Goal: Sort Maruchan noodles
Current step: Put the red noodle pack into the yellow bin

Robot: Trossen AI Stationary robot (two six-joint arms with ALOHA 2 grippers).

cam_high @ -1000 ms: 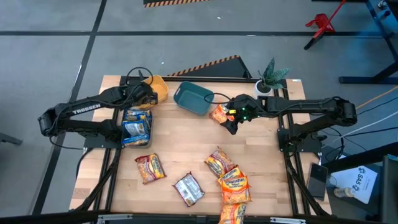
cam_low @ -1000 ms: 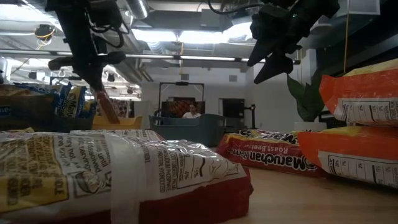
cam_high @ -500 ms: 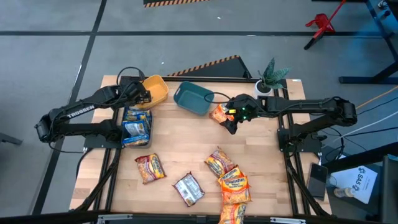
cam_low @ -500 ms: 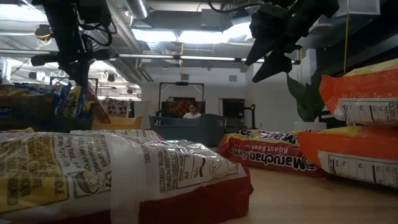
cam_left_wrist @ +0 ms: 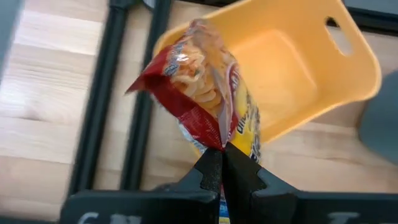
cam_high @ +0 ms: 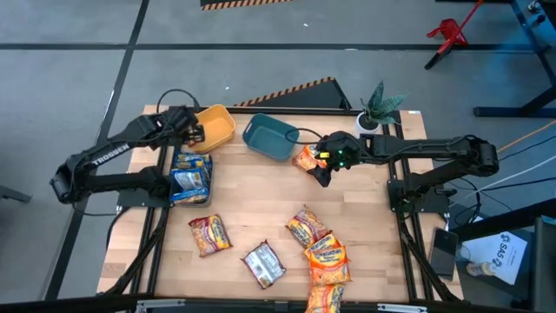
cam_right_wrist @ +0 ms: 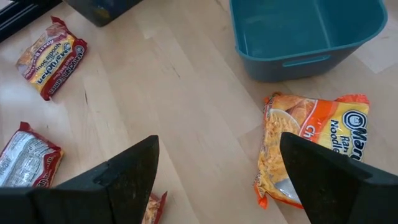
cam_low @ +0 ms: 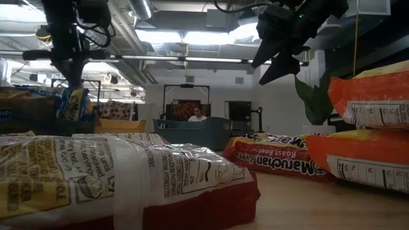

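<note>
- Left pincer (cam_left_wrist: 221,163), upper left of the overhead frame, is clamped on 1 red packet (cam_left_wrist: 208,102) hanging over the yellow bin (cam_left_wrist: 298,68), which looks empty; not yet released.
- Right pincer (cam_right_wrist: 217,180) hovers spread wide and empty above an orange packet (cam_right_wrist: 314,149) beside the teal bin (cam_right_wrist: 305,31), also empty.
- Sorting seems barely begun: about 6 packets (cam_high: 317,252) lie loose on the surface (cam_high: 252,196), more in a tray at left.

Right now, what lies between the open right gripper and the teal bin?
Only the orange noodle packet, on bare wood between the right gripper and teal bin, per the right wrist view.
</note>
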